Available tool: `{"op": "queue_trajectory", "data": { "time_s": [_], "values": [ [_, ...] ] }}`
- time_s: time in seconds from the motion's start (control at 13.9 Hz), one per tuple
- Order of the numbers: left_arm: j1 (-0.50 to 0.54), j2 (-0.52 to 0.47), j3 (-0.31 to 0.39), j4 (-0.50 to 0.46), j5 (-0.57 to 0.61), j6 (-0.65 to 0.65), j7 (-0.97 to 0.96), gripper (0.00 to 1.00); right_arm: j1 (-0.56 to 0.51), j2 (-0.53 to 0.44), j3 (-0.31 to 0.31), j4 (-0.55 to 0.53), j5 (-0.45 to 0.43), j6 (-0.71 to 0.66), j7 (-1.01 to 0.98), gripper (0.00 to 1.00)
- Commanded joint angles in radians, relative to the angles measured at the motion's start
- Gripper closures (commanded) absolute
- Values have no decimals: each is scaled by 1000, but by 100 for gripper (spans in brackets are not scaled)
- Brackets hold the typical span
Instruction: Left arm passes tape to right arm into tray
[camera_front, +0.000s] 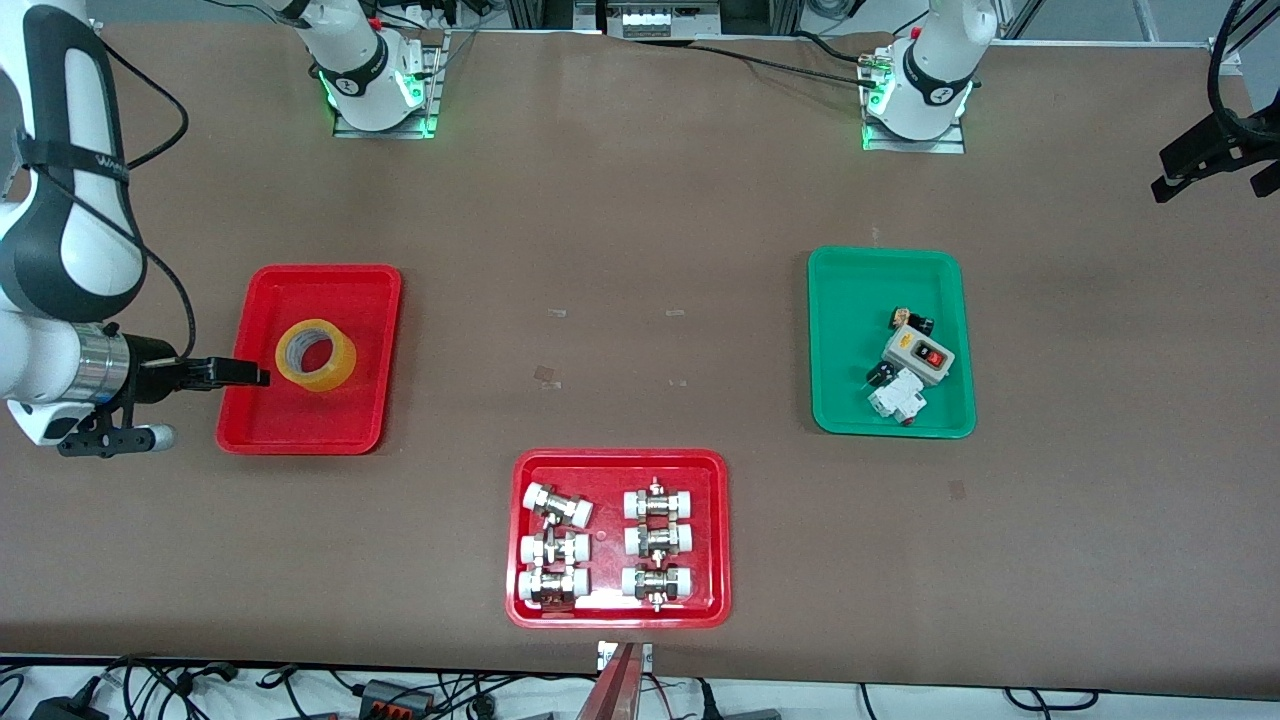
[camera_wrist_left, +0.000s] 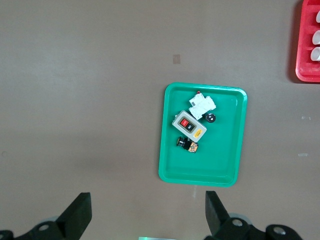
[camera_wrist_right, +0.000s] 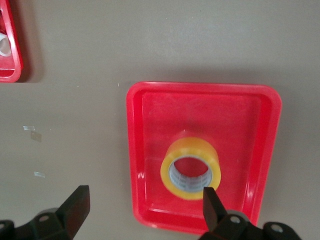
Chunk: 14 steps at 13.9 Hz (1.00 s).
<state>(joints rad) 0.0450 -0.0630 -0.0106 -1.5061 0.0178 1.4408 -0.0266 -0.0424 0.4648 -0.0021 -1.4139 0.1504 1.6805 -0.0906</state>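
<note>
Brown table top (camera_front: 640, 250) fills the front view, with both robot bases standing along its top edge. Toward the right arm's end lies the narrow red tray (camera_front: 375, 300). The yellow tape roll (camera_front: 316, 355) lies flat inside it, with its hole facing up. The right gripper (camera_front: 262, 377) hangs high over the tray's edge and does not touch the roll. Only one dark tip shows here, so this view does not tell how its fingers stand. Nearer to the front camera sits a wider red tray (camera_front: 617, 460) with six metal fittings with white caps (camera_front: 555, 544) in two rows. Toward the left arm's end lies a green tray (camera_front: 835, 300) holding a grey switch box (camera_front: 918, 354) and a few small parts. The left gripper (camera_front: 1215, 160) waits high over the table's edge at that end.

From the left wrist view, the left gripper (camera_wrist_left: 146, 212) has its two black fingers (camera_wrist_left: 80, 212) spread wide with nothing between them. The green tray (camera_wrist_left: 170, 150) and the switch box (camera_wrist_left: 189, 126) lie on the table under it.

From the right wrist view, the right gripper (camera_wrist_right: 145, 207) also has its fingers (camera_wrist_right: 77, 205) spread wide and holds nothing. The tape roll (camera_wrist_right: 190, 170) rests in the red tray (camera_wrist_right: 150, 100), with the fingertips high above the table.
</note>
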Motion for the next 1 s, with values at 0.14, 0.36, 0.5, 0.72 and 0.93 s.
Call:
{"op": "queue_trajectory", "data": {
  "time_s": [0.14, 0.36, 0.5, 0.72, 0.93],
  "values": [
    [4, 15, -2, 30, -47, -20, 23, 0, 18, 0, -4, 260, -107, -195, 41, 0],
    [4, 14, -3, 26, -48, -17, 25, 0, 16, -9, -12, 306, -120, -231, 60, 0],
    [4, 11, -3, 26, -62, -16, 25, 0, 18, -29, -13, 306, -123, -216, 63, 0],
    [4, 9, -3, 24, -62, -16, 27, 0, 15, -119, -12, 172, -164, -63, 61, 0],
    [6, 9, -3, 26, -62, -16, 27, 0, 18, -222, -12, 34, -183, 15, 61, 0]
  ]
}}
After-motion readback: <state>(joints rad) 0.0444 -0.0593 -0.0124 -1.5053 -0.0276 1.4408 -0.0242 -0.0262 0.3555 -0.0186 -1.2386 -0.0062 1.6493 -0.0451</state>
